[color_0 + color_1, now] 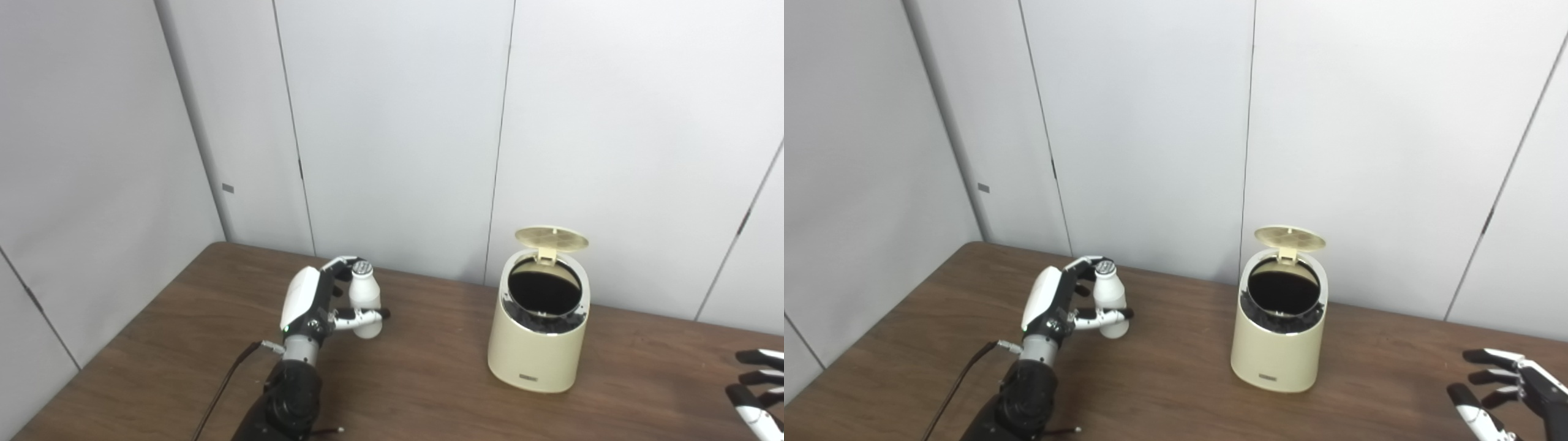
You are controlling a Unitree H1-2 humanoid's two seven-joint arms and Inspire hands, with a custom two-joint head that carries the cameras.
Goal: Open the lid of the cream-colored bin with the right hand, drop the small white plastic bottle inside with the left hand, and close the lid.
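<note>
Right hand fingers spread, empty (low, near edge); left hand grips upright bottle; bin lid up.

A cream-colored, rounded plastic bin stands upright on the wooden table at about four o'clock from the scene's centre. Its round hinged lid is flipped up at the back rim, baring a dark interior. A small white plastic bottle with a silvery cap is held upright in the left hand, well apart at the bin's nine o'clock.

No legible text or labels
</note>
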